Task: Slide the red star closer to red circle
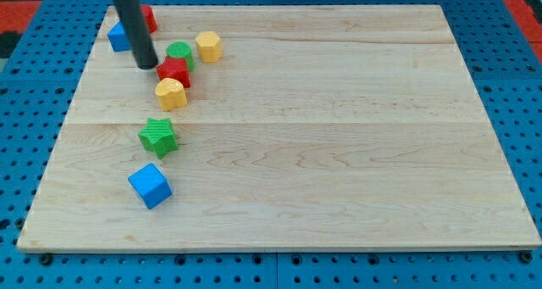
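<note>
The red star lies near the board's upper left, wedged between a green round block above it and a yellow block below it. The red circle sits at the top left corner, partly hidden behind my dark rod. My tip rests on the board just left of the red star, close to its left edge; I cannot tell if it touches.
A blue block lies left of the rod near the top left corner. A yellow hexagon sits right of the green round block. A green star and a blue cube lie lower left. The wooden board sits on a blue pegboard.
</note>
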You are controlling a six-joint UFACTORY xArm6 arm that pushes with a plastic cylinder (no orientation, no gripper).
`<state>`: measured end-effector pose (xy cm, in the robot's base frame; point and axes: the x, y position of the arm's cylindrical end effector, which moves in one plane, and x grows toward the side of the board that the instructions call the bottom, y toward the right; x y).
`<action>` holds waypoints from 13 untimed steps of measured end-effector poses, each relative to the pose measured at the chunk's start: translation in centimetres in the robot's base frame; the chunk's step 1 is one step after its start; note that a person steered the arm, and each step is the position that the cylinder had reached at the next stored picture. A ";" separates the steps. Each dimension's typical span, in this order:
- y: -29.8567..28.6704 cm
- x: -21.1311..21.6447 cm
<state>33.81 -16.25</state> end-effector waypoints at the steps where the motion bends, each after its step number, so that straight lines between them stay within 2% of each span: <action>1: 3.0 1.8; 2: 1.5 3.8; 4: 9.3 6.1; 5: 11.0 11.0; 6: 13.8 7.7; 8: 14.2 -5.4; 9: 14.2 -8.5; 10: 15.2 -7.1; 11: 19.7 -4.4; 13: 5.0 -10.0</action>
<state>23.78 -11.22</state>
